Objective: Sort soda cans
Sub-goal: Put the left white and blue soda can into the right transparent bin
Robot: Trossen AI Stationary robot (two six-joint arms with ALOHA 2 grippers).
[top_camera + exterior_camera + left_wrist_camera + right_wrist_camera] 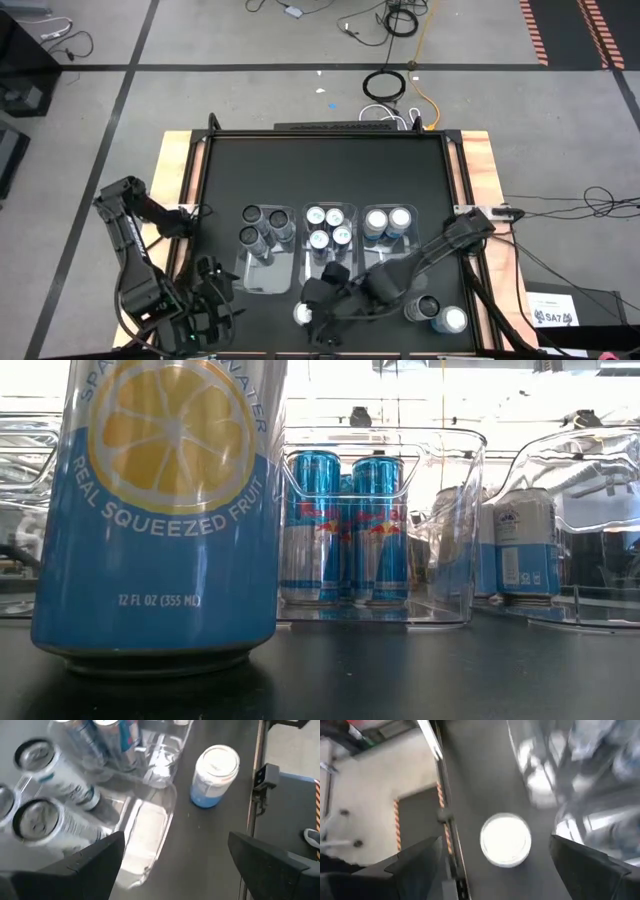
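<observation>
A blue-and-white lemon soda can [160, 510] stands upright on the black table near its front edge; its white top also shows in the high view [304, 313]. My right gripper [496, 840] hovers open over it, a finger on either side of the round top [505, 840], touching nothing. My left gripper [176, 837] is open and empty at the front left [212, 295], by the left bin. Three clear bins hold dark grey cans [262, 228], blue-and-white cans [328, 228] and silver-white cans [388, 222]. Two loose cans [440, 314] stand at the front right.
The three clear bins [270, 280] stand side by side mid-table, their near halves bare. Wooden borders [478, 170] edge the black table on the left and right. Cables lie on the floor beyond the far edge.
</observation>
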